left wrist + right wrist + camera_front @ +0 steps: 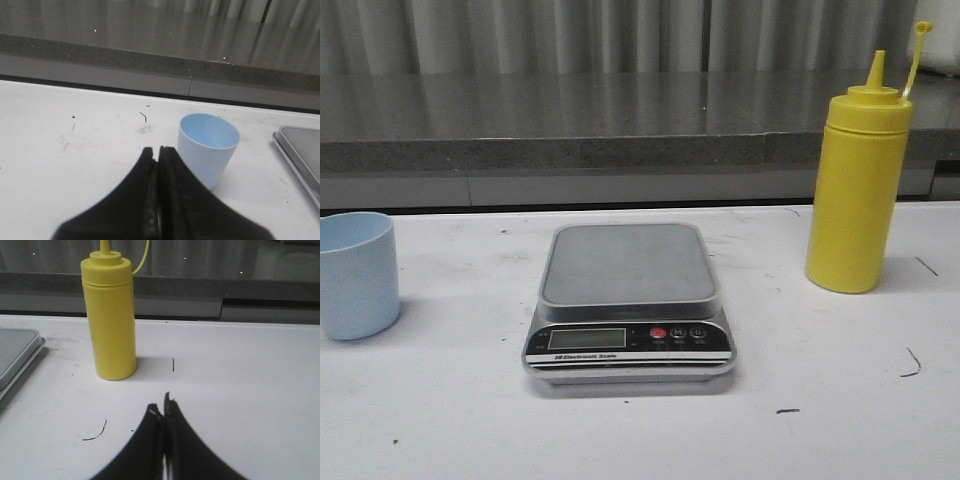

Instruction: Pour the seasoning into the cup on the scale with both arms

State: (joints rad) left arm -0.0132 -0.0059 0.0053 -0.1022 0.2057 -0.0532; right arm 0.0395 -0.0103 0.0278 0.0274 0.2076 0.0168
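Left gripper (159, 150): jaws closed, pads pressed together, nothing held; poised above the counter (840, 400), just short of the cup (208, 149), not touching it. Right gripper (164, 407): jaws closed with only a hairline seam between the tips, nothing held; poised above bare counter, nearer than the seasoning bottle (109, 315) and apart from it. Neither gripper visible in the front view.

Scale (629, 300): one unit, centred on the counter, grey square platform bare. Black front panel facing near, with an LCD whose reading cannot be made out, one red button and two dark buttons. Panel lettering reads "Electronic Scale"; the small captions under the buttons too fine to read.

Cup (356, 274): one, pale blue, upright, open end up, at the far-left edge of the front view, well left of the scale, standing on the counter. Interior appears empty in the left wrist view.

Seasoning bottle (858, 180): one, yellow, upright on the counter, right of and slightly farther than the scale, clearly apart from it. Cone nozzle uncovered, tethered cap strap standing up to the right of the nozzle. No label or print visible on the body.

Several short dark marks on the white counter surface.
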